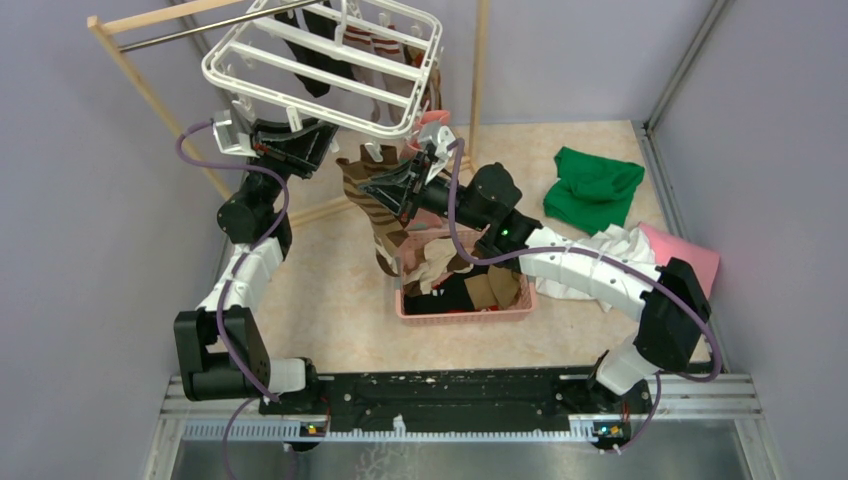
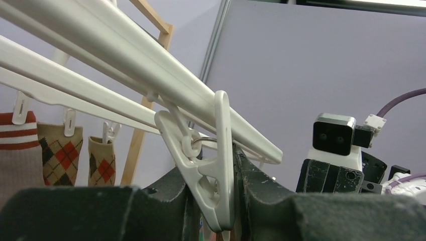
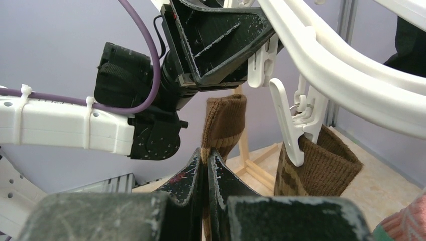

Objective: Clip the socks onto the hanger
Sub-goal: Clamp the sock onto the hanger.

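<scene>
My left hand pinches one white plastic clip under the white plastic grid hanger, which is up at the back left. From here I count three clipped: one striped sock and two argyle socks (others farther back are too crowded to count). My right hand is pressed together on one brown knitted sock, just below the hanger. Several loose socks wait in the one pink plastic basket.

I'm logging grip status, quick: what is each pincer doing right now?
Left pincer: closed on a white plastic hanger clip.
Right pincer: closed on a brown knitted sock.
</scene>
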Available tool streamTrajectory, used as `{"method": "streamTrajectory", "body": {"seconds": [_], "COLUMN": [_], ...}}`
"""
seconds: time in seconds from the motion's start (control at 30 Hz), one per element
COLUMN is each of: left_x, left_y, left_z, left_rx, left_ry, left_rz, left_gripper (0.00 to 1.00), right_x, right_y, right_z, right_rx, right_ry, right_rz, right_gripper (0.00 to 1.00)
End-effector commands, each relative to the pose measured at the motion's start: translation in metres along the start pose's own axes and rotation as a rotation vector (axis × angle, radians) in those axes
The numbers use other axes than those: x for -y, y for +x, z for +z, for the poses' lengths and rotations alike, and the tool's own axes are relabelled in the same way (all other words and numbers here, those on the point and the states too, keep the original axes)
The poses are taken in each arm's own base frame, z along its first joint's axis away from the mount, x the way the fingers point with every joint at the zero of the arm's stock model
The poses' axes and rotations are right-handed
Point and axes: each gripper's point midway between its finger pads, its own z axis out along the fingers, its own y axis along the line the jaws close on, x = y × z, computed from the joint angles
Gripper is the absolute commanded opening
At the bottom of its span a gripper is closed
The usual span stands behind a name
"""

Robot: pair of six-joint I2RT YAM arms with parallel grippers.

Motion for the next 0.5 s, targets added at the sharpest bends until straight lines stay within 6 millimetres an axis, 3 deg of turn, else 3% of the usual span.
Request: {"method": "streamTrajectory", "body": {"seconds": [0.0, 0.47], "left_x": [0.048, 0.0474], "left_y": [-0.0251, -0.0249], "left_z": [0.0039, 0.0037], "left_rx": [0.09, 0.092], "left_ry": [0.173, 0.174], "left_rz": [0.148, 0.141], "left_gripper": [0.04, 0.04], "right_x": [-0.0106, -0.0055], "right_y": [-0.035, -0.0366], "right_z": [0.0053, 0.0151], "right_rx": [0.094, 0.106], "right_ry": [-0.021, -0.015], "right_rz": [-0.04, -0.053], "right_gripper": [0.0, 0.0]}}
